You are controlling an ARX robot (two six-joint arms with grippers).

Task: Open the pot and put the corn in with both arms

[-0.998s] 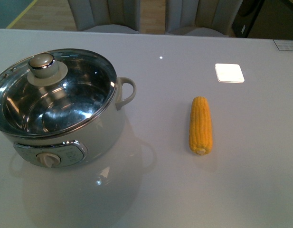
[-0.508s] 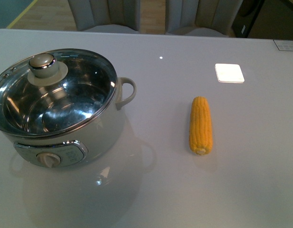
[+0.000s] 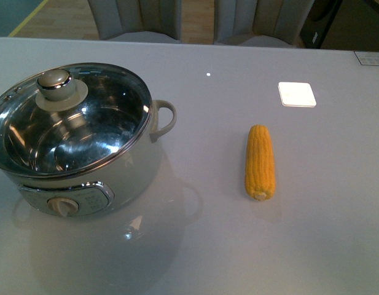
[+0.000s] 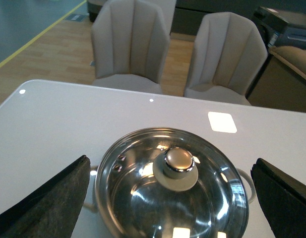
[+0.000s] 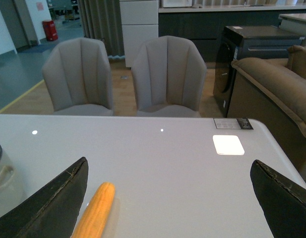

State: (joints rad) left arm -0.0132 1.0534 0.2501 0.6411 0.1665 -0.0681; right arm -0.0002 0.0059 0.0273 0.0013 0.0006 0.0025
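- Glossy pale grey counter (image 3: 207,246), with two upholstered chairs (image 5: 81,74) standing beyond its far edge.
- Left claw (image 4: 170,159): fingers spread wide and empty, raised over the pot (image 3: 134,166), with the lid knob (image 4: 178,161) framed between them.
- Right claw (image 5: 168,161): likewise spread wide, gripping nothing and clear of the counter.
- Lid (image 3: 85,132) sits closed on the pot, which stands on the robot's left side of the counter.
- Corn (image 3: 260,161) lies flat, well apart from the pot on the right side.
- Judgement: the glass lid is breakable and its steel rim slick, so take it by the knob, squarely.
- Judgement: the corn is light, stiff and liable to roll; pinch it across its middle.
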